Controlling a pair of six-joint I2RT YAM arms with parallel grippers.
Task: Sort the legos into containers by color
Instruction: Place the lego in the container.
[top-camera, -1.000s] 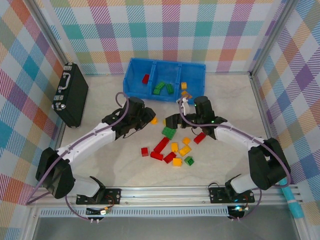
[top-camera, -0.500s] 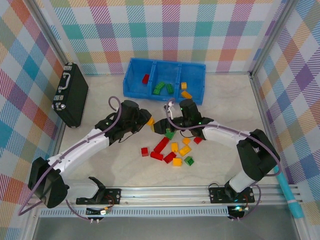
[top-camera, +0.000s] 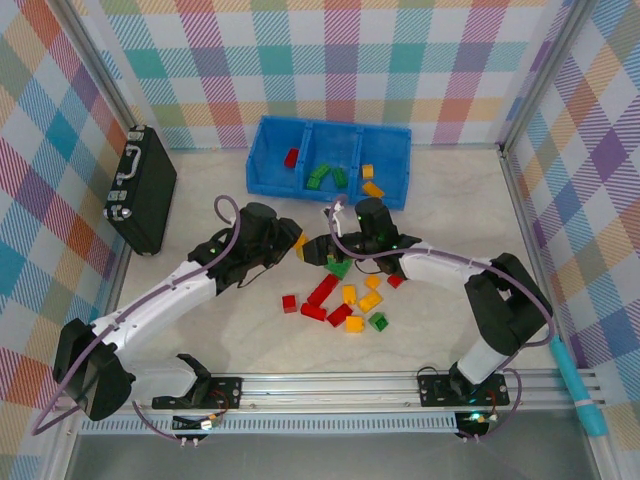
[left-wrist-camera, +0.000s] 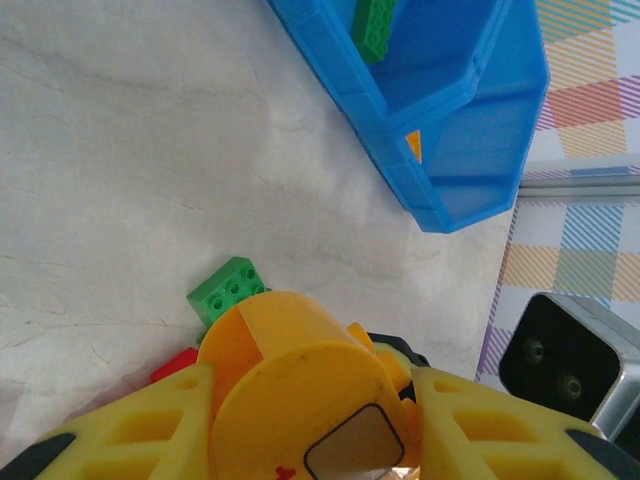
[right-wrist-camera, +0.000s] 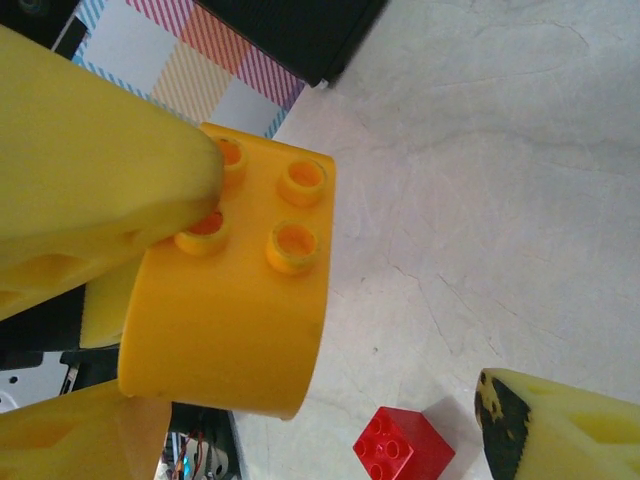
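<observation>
Left wrist view: our left gripper (left-wrist-camera: 305, 400) pinches a yellow brick (left-wrist-camera: 285, 340) over the middle of the table (left-wrist-camera: 120, 150), short of the far-edge blue bin (left-wrist-camera: 460, 190). Our right gripper (right-wrist-camera: 350, 290), fingers spread, crowds it; a bump could knock it loose.

Desk (top-camera: 230, 320): pale cream with faint grey veining.
Enclosure walls (top-camera: 350, 60): pastel plaid in pink, orange, yellow, green, teal and purple on white.
Bin (top-camera: 262, 172): bright blue throughout.
Legos (top-camera: 349, 295): red, green and yellow-orange.
Rounded brick (right-wrist-camera: 230, 320): yellow-orange, studs included.
Left pincer (left-wrist-camera: 312, 400) and right pincer (right-wrist-camera: 350, 290): yellow fingers with black patches.
Arms (top-camera: 165, 295): white links, black joints.
Cables (top-camera: 222, 212): purple.
Case (top-camera: 145, 190): black, silver latches.
</observation>
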